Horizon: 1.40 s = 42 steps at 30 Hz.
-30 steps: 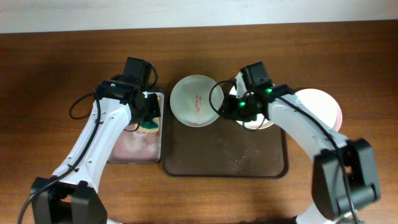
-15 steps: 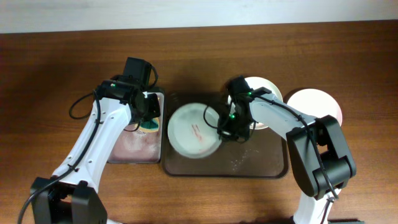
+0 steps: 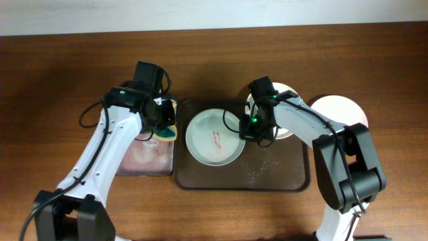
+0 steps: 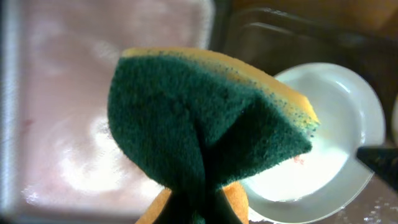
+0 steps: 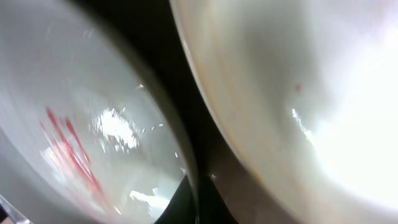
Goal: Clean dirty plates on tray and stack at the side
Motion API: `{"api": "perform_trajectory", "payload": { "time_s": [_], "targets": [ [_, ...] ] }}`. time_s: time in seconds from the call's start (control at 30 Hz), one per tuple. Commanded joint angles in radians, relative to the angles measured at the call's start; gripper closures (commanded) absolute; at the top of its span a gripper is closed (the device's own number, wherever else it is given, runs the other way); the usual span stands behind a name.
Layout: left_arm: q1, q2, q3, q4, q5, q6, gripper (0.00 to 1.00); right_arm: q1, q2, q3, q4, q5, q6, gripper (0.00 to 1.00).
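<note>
A white plate (image 3: 212, 138) with a red smear at its centre lies on the left half of the dark brown tray (image 3: 274, 177). My right gripper (image 3: 246, 130) is shut on its right rim; the right wrist view shows the fingers (image 5: 180, 208) pinching the rim beside the red smear (image 5: 71, 152). A second white plate (image 3: 286, 94) sits at the tray's back right, partly hidden by my right arm. A third plate (image 3: 342, 112) lies on the bare tabletop right of the tray. My left gripper (image 3: 162, 126) is shut on a green-and-yellow sponge (image 4: 205, 118), held above the tray's left edge.
A smaller black-rimmed tray with a wet pinkish inside (image 3: 147, 155) lies left of the big tray, under my left arm. Water drops speckle the big tray's front right floor. Bare wood tabletop runs along the front and both far sides.
My right gripper took the smeared plate by its rim and pulled it from the tray's back edge toward the middle. My left gripper with the sponge shifted slightly right.
</note>
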Motion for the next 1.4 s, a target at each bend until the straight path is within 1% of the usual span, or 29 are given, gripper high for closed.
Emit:
{"api": "perform_trajectory", "payload": {
  "time_s": [0.0,0.07,0.2,0.3,0.4,0.5,0.53,0.6,0.63,0.67,0.73,0.8,0.87,0.93,0.97,1.0,1.03,1.07,1.1,1.13,1.27,1.33,1.37],
  "targets": [
    [-0.054,0.001,-0.077,0.093,0.151,0.016,1.00,-0.003,0.009,0.002,-0.040,0.044,-0.014,0.96],
    [-0.084,0.018,-0.094,0.145,0.188,0.009,1.00,-0.003,0.009,0.002,-0.052,0.043,-0.014,0.96],
    [-0.165,0.083,-0.103,0.239,0.191,-0.063,1.00,0.024,0.009,0.002,-0.066,0.044,-0.014,0.96],
    [-0.218,0.154,-0.103,0.298,0.198,-0.162,1.00,0.027,0.009,0.002,-0.067,0.044,-0.014,0.96],
    [-0.224,0.247,-0.103,0.401,0.378,-0.164,1.00,0.027,0.009,0.002,-0.067,0.045,-0.014,0.96],
    [-0.223,0.327,-0.103,0.454,0.525,-0.141,1.00,0.027,0.009,0.002,-0.067,0.045,-0.014,0.96],
    [-0.222,0.344,-0.103,0.455,0.534,-0.142,1.00,0.027,0.009,0.002,-0.068,0.045,-0.014,0.96],
    [-0.220,0.379,-0.105,0.455,0.521,-0.142,1.00,0.027,0.009,0.002,-0.071,0.045,-0.014,0.96],
    [-0.220,0.401,-0.108,0.447,0.467,-0.142,1.00,0.027,0.009,0.002,-0.072,0.045,-0.014,0.96],
    [-0.220,0.410,-0.110,0.408,0.353,-0.143,1.00,0.027,0.009,0.002,-0.075,0.045,-0.014,0.96],
    [-0.209,0.407,-0.110,0.303,0.093,-0.202,1.00,0.027,0.009,0.002,-0.079,0.045,-0.014,0.96],
    [-0.186,0.407,-0.110,0.249,-0.032,-0.226,1.00,0.027,0.009,0.002,-0.084,0.052,-0.014,0.96],
    [-0.150,0.406,-0.110,0.211,-0.085,-0.225,1.00,0.027,0.009,0.002,-0.094,0.071,-0.014,0.96],
    [-0.117,0.396,-0.099,0.190,-0.088,-0.188,1.00,0.026,0.009,0.002,-0.097,0.071,-0.014,0.96],
    [-0.111,0.379,-0.085,0.181,-0.066,-0.145,1.00,0.026,0.009,0.002,-0.098,0.071,-0.014,0.96],
    [-0.111,0.359,-0.071,0.169,-0.057,-0.128,1.00,0.026,0.009,0.002,-0.100,0.071,-0.014,0.96],
    [-0.114,0.314,-0.047,0.151,-0.020,-0.097,1.00,0.026,0.009,0.002,-0.100,0.071,-0.014,0.96],
    [-0.121,0.259,-0.027,0.151,0.058,-0.053,1.00,0.026,0.009,0.002,-0.100,0.070,-0.014,0.96],
    [-0.136,0.199,-0.019,0.183,0.173,-0.012,1.00,0.026,0.009,0.002,-0.101,0.070,-0.014,0.96],
    [-0.146,0.173,-0.019,0.203,0.211,-0.006,1.00,0.026,0.009,0.002,-0.100,0.070,-0.014,0.96],
    [-0.185,0.174,-0.022,0.206,0.208,-0.029,1.00,0.026,0.009,0.002,-0.101,0.070,-0.014,0.96],
    [-0.185,0.182,-0.022,0.197,0.192,-0.029,1.00,0.026,0.009,0.002,-0.094,0.070,-0.014,0.78],
    [-0.185,0.181,-0.022,0.180,0.138,-0.029,1.00,0.027,0.009,0.002,-0.071,0.070,-0.014,0.76]
  ]
}}
